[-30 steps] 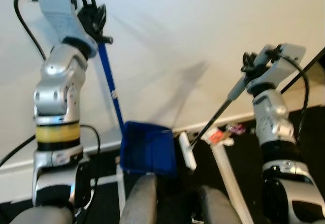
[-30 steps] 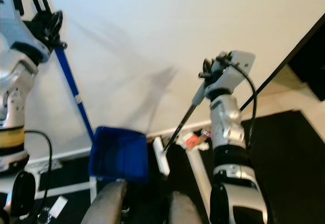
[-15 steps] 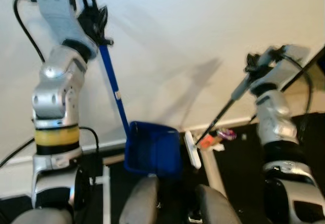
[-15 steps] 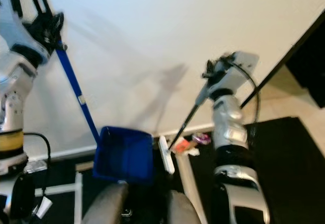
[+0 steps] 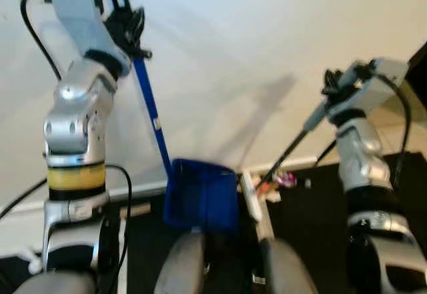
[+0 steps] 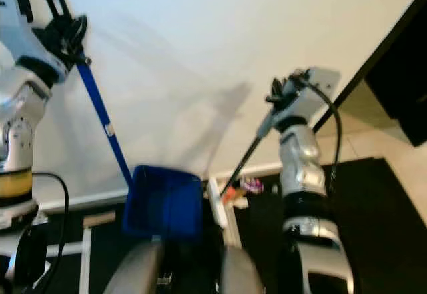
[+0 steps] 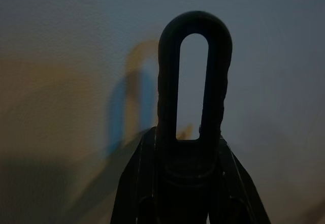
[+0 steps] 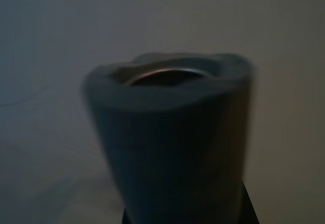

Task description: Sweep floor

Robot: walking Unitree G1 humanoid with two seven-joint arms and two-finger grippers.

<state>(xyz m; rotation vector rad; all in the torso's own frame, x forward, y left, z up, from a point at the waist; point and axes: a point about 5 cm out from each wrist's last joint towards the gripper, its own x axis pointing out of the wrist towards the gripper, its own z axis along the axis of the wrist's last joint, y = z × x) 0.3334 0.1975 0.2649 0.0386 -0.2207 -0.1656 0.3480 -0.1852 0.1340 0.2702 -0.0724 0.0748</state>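
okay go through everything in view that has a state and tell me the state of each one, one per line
Left end effector: raised, shut on the dustpan handle.
Dustpan handle: blue, tilted, running down to the pan.
Blue dustpan: on the floor by the wall, mouth towards the broom head.
Right end effector: raised, shut on the broom handle.
Broom handle: slanted down towards the floor.
Broom head: on the floor beside the dustpan.
Litter: loose on the floor, not yet in the pan.

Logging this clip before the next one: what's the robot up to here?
It is sweeping by a white wall. The left pincer grips the long blue handle of a blue plastic dustpan resting on the dark floor. The right pincer holds a thin black broom, its white head beside the dustpan, near small colourful litter.
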